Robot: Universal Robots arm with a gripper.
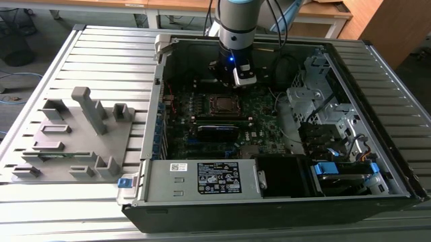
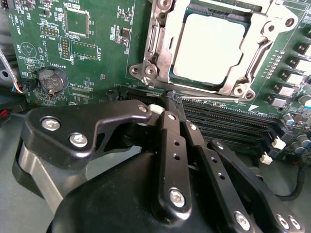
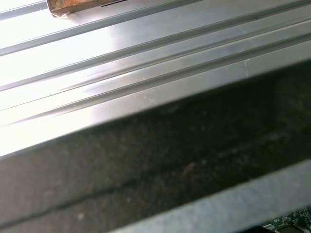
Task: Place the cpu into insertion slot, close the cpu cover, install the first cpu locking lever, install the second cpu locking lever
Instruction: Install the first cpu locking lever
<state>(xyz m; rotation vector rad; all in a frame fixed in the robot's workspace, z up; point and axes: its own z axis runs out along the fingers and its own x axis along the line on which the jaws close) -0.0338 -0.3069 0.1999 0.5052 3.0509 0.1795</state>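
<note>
The cpu [image 2: 209,48] lies flat in the insertion slot [image 1: 222,104], pale metal face up, in the middle of the green board. The silvery cpu cover [image 2: 228,88] lies down around it as a frame. Thin metal lever rods [image 2: 261,52] run along the sides of the frame. In the second wrist view my gripper [image 2: 167,104] is beside the socket, over the near end of the black memory slots, its black fingers [image 2: 167,145] shut together with nothing between them. In the exterior view the gripper [image 1: 232,80] hangs just behind the socket inside the open computer case.
Long black memory slots [image 2: 233,121] lie next to the socket, and a coin battery [image 2: 51,80] sits further along the board. Case walls, a drive cage [image 1: 323,106] and the power supply [image 1: 202,176] ring the board. A grey fixture [image 1: 74,131] stands on the ribbed table.
</note>
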